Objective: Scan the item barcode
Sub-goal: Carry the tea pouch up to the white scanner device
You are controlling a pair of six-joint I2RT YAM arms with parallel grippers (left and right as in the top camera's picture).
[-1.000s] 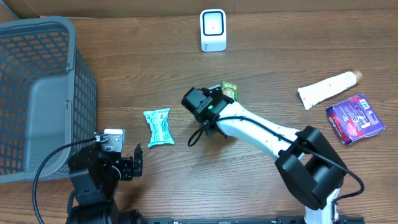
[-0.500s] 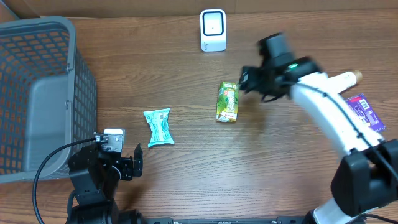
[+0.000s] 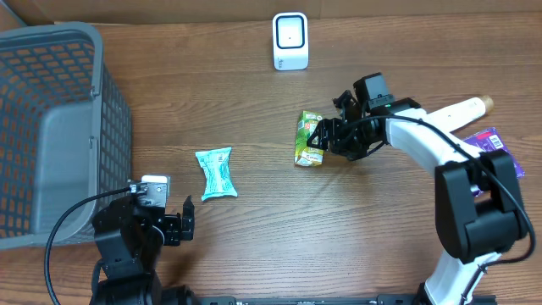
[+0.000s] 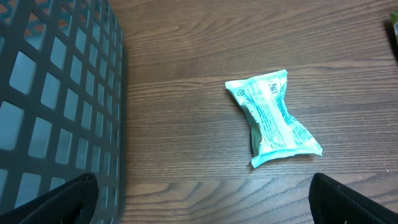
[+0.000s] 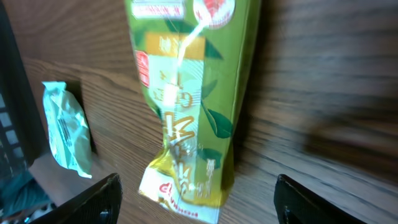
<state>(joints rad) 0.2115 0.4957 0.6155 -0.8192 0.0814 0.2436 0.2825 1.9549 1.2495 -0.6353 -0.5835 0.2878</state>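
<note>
The right gripper (image 3: 323,139) is back at the green tea drink carton (image 3: 307,138). Half a second ago it had swung off to the right and the carton lay alone on the brown wooden desk (image 3: 254,254); a second ago the arm stretched across over it. The carton lies flat in the same spot as in that middle moment, near the middle of the desk.

In the wrist view the carton lies between the two fingers with desk showing on either side, so the right gripper stands wide and grips nothing yet. This looks like a fresh approach for a pick, and the scan itself has not begun. The white barcode scanner (image 3: 290,41) stands well apart at the far edge. No barcode shows on the visible face, so the carton will likely need turning once it is lifted.

The left gripper (image 3: 186,220) has not moved. It stands wide and empty near the teal snack packet (image 3: 214,173).
</note>
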